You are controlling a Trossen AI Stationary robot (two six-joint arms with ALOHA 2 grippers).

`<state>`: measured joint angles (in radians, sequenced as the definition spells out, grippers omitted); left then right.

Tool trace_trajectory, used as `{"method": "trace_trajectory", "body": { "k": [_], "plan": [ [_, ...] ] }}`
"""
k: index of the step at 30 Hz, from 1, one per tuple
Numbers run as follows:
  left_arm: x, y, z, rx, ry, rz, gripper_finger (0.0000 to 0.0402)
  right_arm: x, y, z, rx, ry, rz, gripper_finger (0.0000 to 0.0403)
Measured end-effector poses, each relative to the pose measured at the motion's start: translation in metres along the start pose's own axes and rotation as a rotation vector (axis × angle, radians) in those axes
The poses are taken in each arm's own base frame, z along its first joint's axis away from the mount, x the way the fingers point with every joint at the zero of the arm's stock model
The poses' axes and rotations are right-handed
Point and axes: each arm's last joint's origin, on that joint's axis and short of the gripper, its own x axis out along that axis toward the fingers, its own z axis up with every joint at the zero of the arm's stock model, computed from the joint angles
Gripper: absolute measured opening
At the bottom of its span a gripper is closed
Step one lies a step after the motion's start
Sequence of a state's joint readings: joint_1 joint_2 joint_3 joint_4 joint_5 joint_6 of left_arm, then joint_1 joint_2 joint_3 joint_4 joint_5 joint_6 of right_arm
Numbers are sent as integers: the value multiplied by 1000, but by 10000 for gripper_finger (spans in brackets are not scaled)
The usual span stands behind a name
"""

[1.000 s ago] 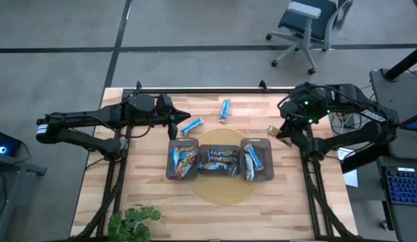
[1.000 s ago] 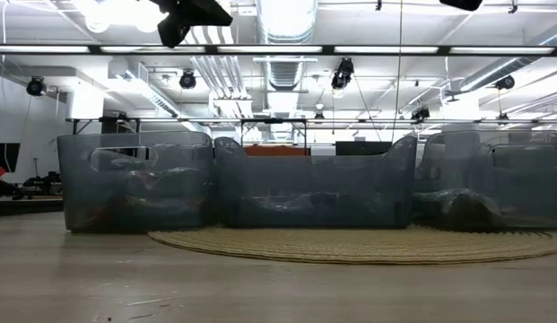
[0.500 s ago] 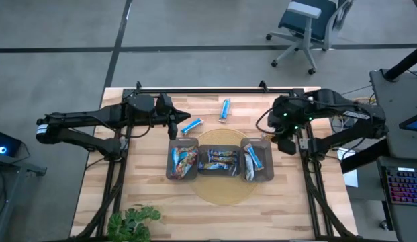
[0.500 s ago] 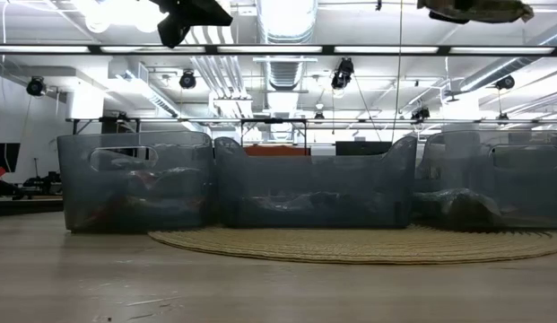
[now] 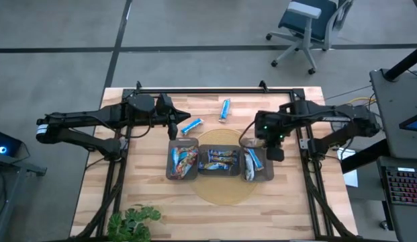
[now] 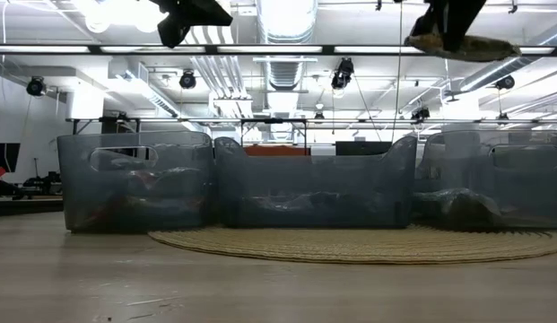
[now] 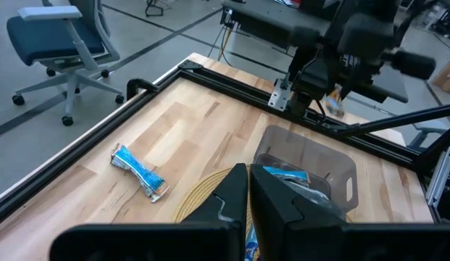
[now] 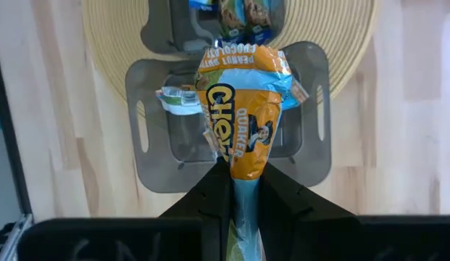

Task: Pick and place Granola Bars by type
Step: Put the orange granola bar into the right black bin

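My right gripper [image 8: 238, 181] is shut on an orange and blue granola bar [image 8: 243, 109] high above the right tray [image 8: 148, 145]; the low view shows this bar [image 6: 462, 45] near the ceiling lights. That tray [image 5: 268, 171] holds blue bars, and the middle tray [image 5: 218, 152] and left tray [image 5: 170, 168] hold mixed ones. Two blue bars [image 5: 191, 125] [image 5: 225, 107] lie flat on the wood behind the trays. My left gripper [image 7: 246, 196] hovers shut over the table's far left part, touching nothing. My right gripper pinches the granola bar near one end [image 8: 239, 168] between its two fingers, which point steeply down from above. The wrapper's crimped tail [image 8: 244, 199] reaches back between the fingers. The rest of the bar sticks out beyond the fingertips, lifted clear over the right tray.
The three trays stand in a row on a round woven mat [image 5: 225, 188]. A potted plant [image 5: 131, 222] sits at the near left corner. A black rail [image 5: 215, 90] runs along the far edge. Bare wood lies to the left and right of the trays.
My right gripper has carried the bar from beyond the right tray's right side toward the table's left, coming lower and tipping to point more steeply down. It now hangs over the right tray, still shut on the bar.
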<state>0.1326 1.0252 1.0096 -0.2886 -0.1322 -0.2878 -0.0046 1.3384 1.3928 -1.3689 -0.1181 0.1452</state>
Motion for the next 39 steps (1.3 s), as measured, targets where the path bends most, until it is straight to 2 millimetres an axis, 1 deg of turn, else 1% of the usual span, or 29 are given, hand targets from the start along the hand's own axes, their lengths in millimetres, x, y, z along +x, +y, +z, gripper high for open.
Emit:
{"method": "trace_trajectory", "body": {
  "k": [15, 25, 31, 39],
  "plan": [
    [0, 0, 0, 1, 4, 1, 0, 58, -3, -4, 33, 16, -7, 43],
    [0, 0, 0, 1, 5, 1, 0, 97, -9, -13, 72, -6, -10, 43],
    [0, 0, 0, 1, 5, 1, 0, 108, -10, -13, 107, -38, -3, 43],
    [0, 0, 0, -1, 5, 1, 0, 111, -10, -8, 112, -107, 13, 43]
  ]
}}
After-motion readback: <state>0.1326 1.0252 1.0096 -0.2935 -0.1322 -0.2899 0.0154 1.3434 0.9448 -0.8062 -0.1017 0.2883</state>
